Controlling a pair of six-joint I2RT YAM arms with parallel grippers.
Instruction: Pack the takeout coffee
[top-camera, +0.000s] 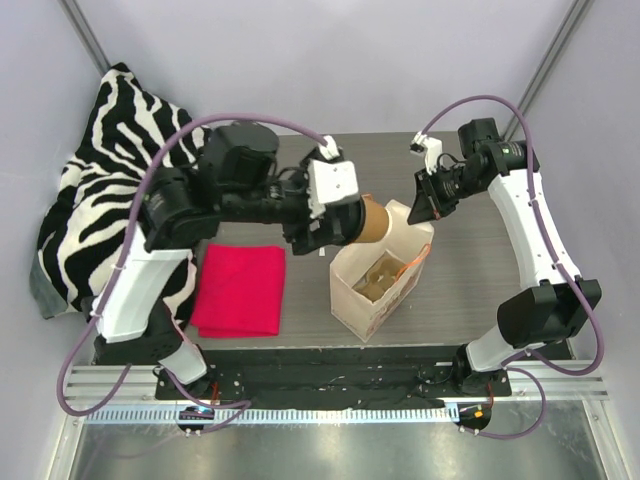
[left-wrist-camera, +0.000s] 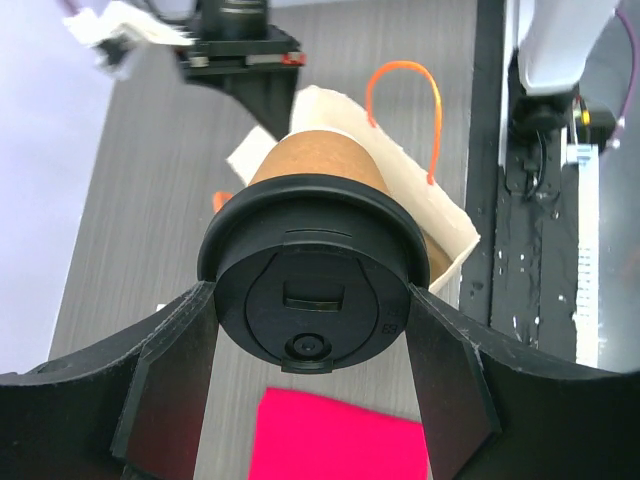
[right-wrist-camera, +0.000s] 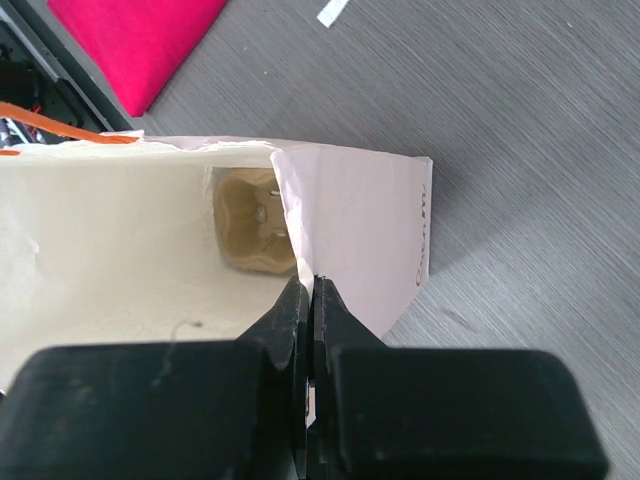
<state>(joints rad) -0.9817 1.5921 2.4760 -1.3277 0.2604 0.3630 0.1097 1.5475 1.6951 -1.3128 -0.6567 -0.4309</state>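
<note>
Left gripper (left-wrist-camera: 312, 305) clamps the takeout coffee (left-wrist-camera: 318, 175) sideways between its fingers, black lid facing the wrist and base pointing at the open paper bag (right-wrist-camera: 120, 240) just ahead, while the right gripper (right-wrist-camera: 312, 300), jaws pressed together, pinches that bag's rim.

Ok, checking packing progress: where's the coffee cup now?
Top view, mid-table: the coffee cup lies sideways in the left claw, base at the mouth of the paper bag.

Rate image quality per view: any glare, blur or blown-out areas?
Top external: even light, sharp, glare on the metal plate. Left wrist: takeout coffee crisp, left fingers dark silhouettes. Right wrist: paper bag interior bright, low-contrast, right fingers soft.
</note>
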